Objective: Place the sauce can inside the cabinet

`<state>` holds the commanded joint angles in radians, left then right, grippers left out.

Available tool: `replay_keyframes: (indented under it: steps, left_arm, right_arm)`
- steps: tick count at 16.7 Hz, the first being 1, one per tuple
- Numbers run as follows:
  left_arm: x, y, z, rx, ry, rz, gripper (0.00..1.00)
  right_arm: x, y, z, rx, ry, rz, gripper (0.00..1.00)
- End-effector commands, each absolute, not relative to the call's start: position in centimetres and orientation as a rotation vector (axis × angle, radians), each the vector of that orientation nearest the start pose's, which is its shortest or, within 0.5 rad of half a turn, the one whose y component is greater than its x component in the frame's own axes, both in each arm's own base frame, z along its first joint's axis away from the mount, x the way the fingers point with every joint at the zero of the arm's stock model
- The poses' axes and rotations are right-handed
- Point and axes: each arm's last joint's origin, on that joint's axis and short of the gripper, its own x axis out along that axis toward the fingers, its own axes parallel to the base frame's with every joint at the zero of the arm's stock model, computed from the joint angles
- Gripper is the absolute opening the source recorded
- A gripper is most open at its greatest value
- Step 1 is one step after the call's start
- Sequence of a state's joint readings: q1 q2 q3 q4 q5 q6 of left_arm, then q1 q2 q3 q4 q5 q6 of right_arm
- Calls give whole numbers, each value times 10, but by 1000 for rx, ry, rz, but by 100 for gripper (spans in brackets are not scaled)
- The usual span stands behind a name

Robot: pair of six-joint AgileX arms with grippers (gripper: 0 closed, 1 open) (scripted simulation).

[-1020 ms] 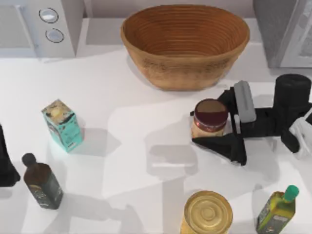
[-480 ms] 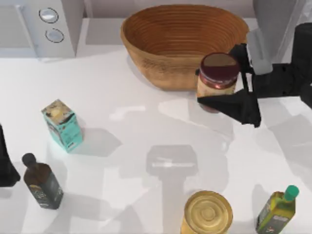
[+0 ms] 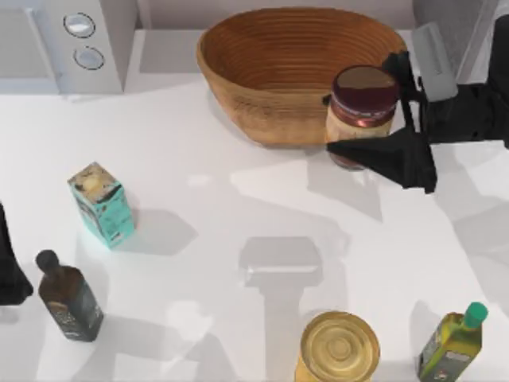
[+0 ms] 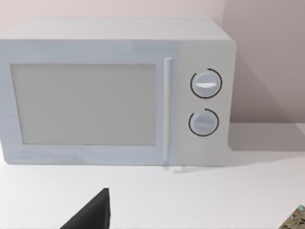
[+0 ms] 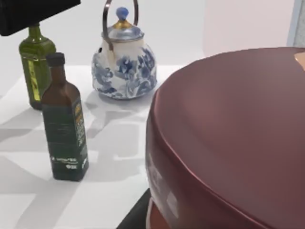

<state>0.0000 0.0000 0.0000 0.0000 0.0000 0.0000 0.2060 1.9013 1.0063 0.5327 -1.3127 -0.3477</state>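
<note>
Right pincer (image 3: 380, 107) clamped on sauce can (image 3: 362, 111), aloft beside basket (image 3: 270, 72) rim, near cabinet (image 3: 449, 24).

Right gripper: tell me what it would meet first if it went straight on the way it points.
The right gripper, shut on the sauce can, points toward the top view's left. The wicker basket lies first in that line, though height is unclear; it may pass over the rim.

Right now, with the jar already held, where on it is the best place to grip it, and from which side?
Grip the sauce can on its round side wall below the lid, from the table's right, as the right gripper does now. It stands upright, and the basket crowds its left.
</note>
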Motion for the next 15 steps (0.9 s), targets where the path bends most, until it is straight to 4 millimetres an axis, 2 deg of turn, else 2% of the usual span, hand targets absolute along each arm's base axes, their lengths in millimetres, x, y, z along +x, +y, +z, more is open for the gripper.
replay_keyframes:
  steps: [3, 7, 11, 13, 15]
  left_arm:
    - [106, -1, 160, 0, 0, 0, 100]
    - [106, -1, 160, 0, 0, 0, 100]
    - [106, -1, 160, 0, 0, 0, 100]
    - [106, -1, 160, 0, 0, 0, 100]
    - [106, -1, 160, 0, 0, 0, 100]
  right_arm:
    - [363, 107, 175, -84, 80, 1527, 0]
    - [336, 91, 208, -111, 89, 1374, 0]
    - [280, 67, 244, -129, 98, 1115, 0]
    - [245, 53, 253, -127, 99, 959, 0]
    - [209, 40, 252, -118, 95, 794, 0]
